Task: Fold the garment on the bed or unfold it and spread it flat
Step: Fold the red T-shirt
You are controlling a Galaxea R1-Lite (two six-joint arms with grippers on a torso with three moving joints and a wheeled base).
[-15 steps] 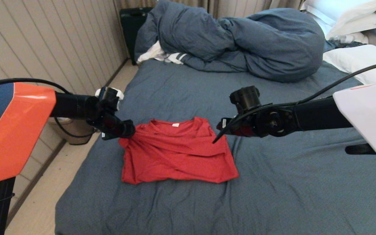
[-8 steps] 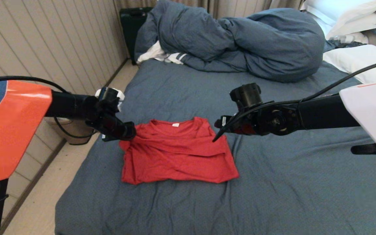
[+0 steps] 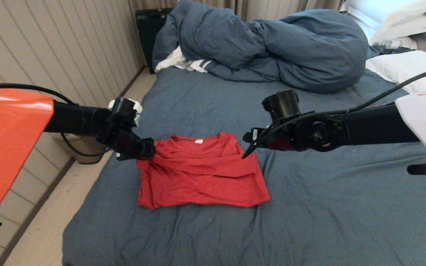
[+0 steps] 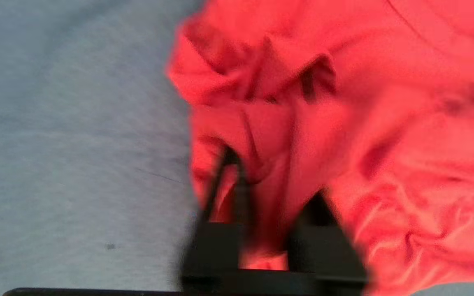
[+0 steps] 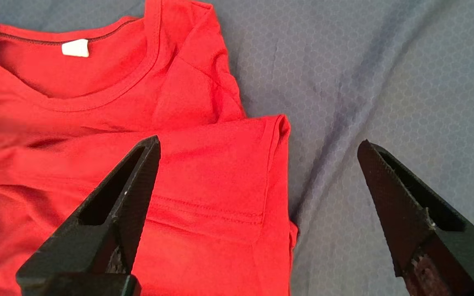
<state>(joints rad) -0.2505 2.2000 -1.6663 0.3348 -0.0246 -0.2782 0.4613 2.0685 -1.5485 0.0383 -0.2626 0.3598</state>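
Note:
The red garment (image 3: 202, 173) lies partly folded on the bed (image 3: 309, 229), print hidden, white neck tag (image 3: 199, 141) up. My left gripper (image 3: 145, 149) is at the shirt's left shoulder corner and is shut on a bunch of red cloth (image 4: 270, 185). My right gripper (image 3: 250, 140) hovers just above the shirt's right edge. In the right wrist view the right gripper (image 5: 258, 143) is open, its fingers astride the folded sleeve hem (image 5: 237, 181), nothing between them.
A bunched blue-grey duvet (image 3: 272, 44) fills the bed's far end, with a white striped cloth (image 3: 183, 63) under its left side and white pillows (image 3: 405, 66) at the right. The bed's left edge drops to floor (image 3: 46, 229), a bin (image 3: 81, 149) and a panelled wall.
The right arm has risen a little. The left gripper keeps its hold and has barely shifted; the shirt's left corner is tugged a touch.

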